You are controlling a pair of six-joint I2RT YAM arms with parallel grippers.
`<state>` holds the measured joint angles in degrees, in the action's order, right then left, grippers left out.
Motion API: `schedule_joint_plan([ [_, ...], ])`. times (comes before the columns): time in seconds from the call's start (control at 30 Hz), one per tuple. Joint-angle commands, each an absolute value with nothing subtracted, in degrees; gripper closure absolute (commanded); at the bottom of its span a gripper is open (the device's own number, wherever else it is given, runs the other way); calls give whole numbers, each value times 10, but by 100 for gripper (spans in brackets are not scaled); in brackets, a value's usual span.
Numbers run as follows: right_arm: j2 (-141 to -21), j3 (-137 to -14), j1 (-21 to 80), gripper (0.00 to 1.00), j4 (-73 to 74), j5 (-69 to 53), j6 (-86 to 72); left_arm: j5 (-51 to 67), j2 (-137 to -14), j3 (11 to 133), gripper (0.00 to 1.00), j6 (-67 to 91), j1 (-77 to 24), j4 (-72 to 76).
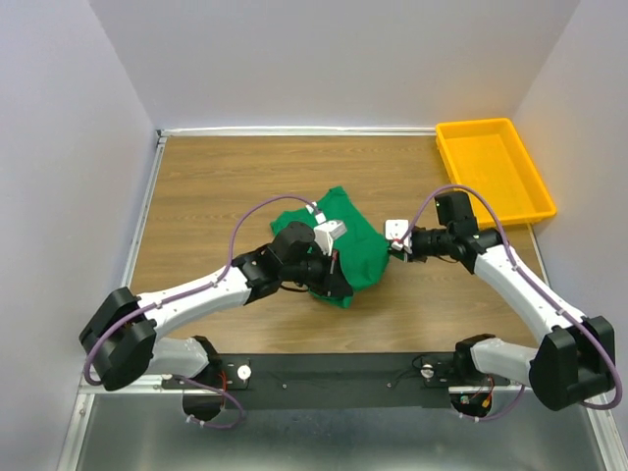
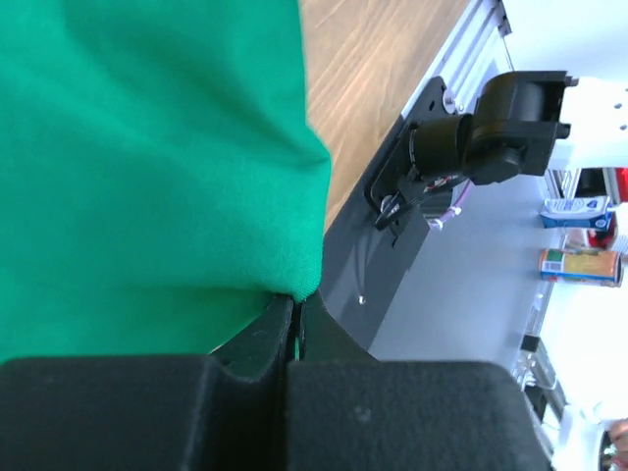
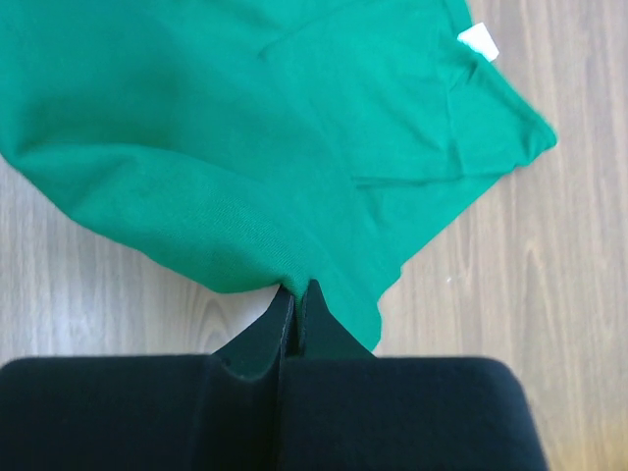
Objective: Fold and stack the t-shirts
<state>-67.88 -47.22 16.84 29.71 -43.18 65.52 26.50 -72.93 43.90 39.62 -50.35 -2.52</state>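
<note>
yellow tray (image 1: 476, 124) at 2 o'clock, well apart from the green t-shirt (image 1: 361, 240). left gripper (image 2: 296, 299) and right gripper (image 3: 297, 294) each pinched tight on its edge.

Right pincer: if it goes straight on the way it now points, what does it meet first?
The emerald-green cotton t-shirt: the right pincer is shut on its folded edge, so cloth lies directly ahead.
</note>
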Motion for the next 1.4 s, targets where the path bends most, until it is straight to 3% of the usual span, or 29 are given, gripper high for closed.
schedule_joint_plan([
  [0.0, -661, -450, 163, 99, 301, -406, 661, 220, -706, 416, 100, 444, -514, -4],
  [0.43, -790, -550, 162, 99, 301, -443, 686, 148, -681, 428, 100, 381, -424, -62],
  [1.03, -1055, -815, 177, 99, 301, -491, 679, 203, -803, 517, 100, 224, -261, -90],
  [1.37, -1153, -922, 197, 99, 301, -498, 652, 209, -806, 514, 100, 209, -209, -85],
])
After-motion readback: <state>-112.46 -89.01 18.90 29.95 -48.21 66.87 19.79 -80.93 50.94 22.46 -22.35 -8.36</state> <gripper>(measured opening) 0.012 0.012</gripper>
